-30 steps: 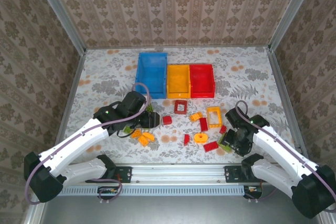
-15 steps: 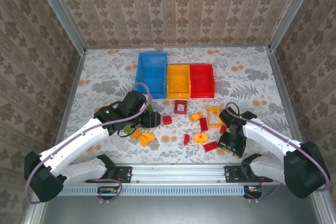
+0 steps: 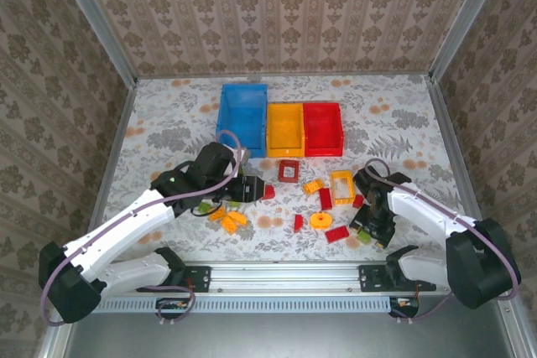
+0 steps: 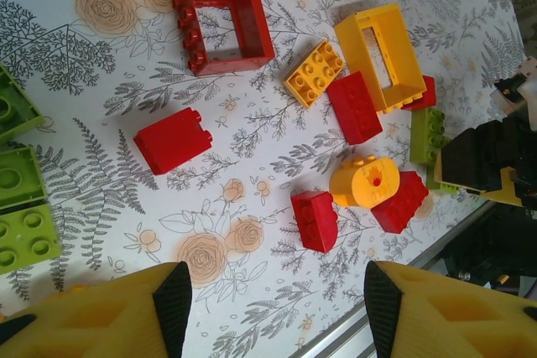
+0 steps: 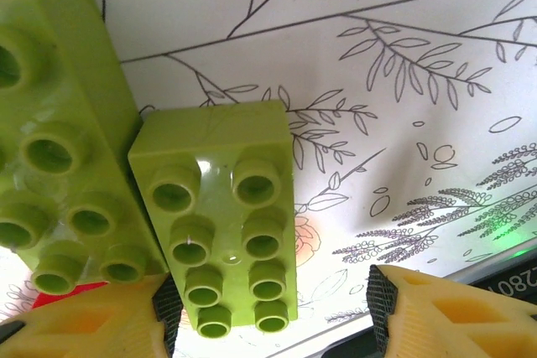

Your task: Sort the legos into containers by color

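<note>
The legos are scattered loose on the flowered surface [image 3: 168, 123], at 6 o'clock of three bins set in a row: the blue bin [image 3: 222, 123], the yellow bin [image 3: 285, 153] and the red bin [image 3: 324, 153]. The sorting is judged to be barely begun.

In the right wrist view a light green brick [image 5: 222, 215] lies studs up between the fingers of the right claw [image 5: 273, 316], nearer the finger at 7 o'clock. A second green brick [image 5: 59, 165] is pressed against its long side at 9 o'clock. The jaws stand apart on either side and nothing is gripped.

The left claw [image 4: 273, 308] is held over bare surface, likewise parted, with nothing in it. A red brick [image 4: 172, 138] lies at 11 o'clock of it. A red frame [image 4: 220, 23], a yellow frame [image 4: 379, 56] and an orange disc [image 4: 362, 182] lie further off, between 12 and 2 o'clock.

Several slips can be expected here. Because the two green bricks touch, both could be caught in one closing, or the neighbour could be shoved aside. Because the brick sits off-centre, it could be turned or squeezed out by the nearer finger. No bin is green, so a wrong container could be chosen. If the blue bin is meant, the right arm's path would run close to the left arm.
</note>
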Available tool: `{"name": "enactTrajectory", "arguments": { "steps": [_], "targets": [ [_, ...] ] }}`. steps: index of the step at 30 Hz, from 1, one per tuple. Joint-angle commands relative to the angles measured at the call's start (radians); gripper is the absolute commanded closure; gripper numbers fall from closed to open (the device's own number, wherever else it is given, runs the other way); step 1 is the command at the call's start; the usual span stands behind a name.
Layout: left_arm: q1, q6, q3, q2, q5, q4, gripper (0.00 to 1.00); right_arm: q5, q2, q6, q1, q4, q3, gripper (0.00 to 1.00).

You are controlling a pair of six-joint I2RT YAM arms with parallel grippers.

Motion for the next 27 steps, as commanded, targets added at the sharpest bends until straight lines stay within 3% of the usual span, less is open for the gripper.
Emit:
{"name": "enactTrajectory", "arguments": {
  "steps": [1,6,14,23,27],
  "targets": [
    [-0.007,0.013,-0.028,-0.004,0.017,0.040,0.41,0.000,-0.016,0.053,-0.011,-0.009,-0.004,0.42],
    [-0.006,0.011,-0.048,-0.023,0.014,0.058,0.41,-0.021,-0.005,0.098,-0.012,0.001,-0.005,0.49],
    [-0.006,0.018,-0.061,-0.058,0.017,0.059,0.41,-0.093,0.035,0.162,-0.009,0.061,-0.026,0.52],
    [-0.005,0.010,-0.087,-0.099,0.002,0.064,0.41,-0.088,0.060,0.190,-0.010,0.101,-0.034,0.54],
    [-0.005,0.013,-0.085,-0.102,-0.006,0.057,0.40,-0.044,0.054,0.186,0.000,0.089,-0.011,0.65]
  ]
}}
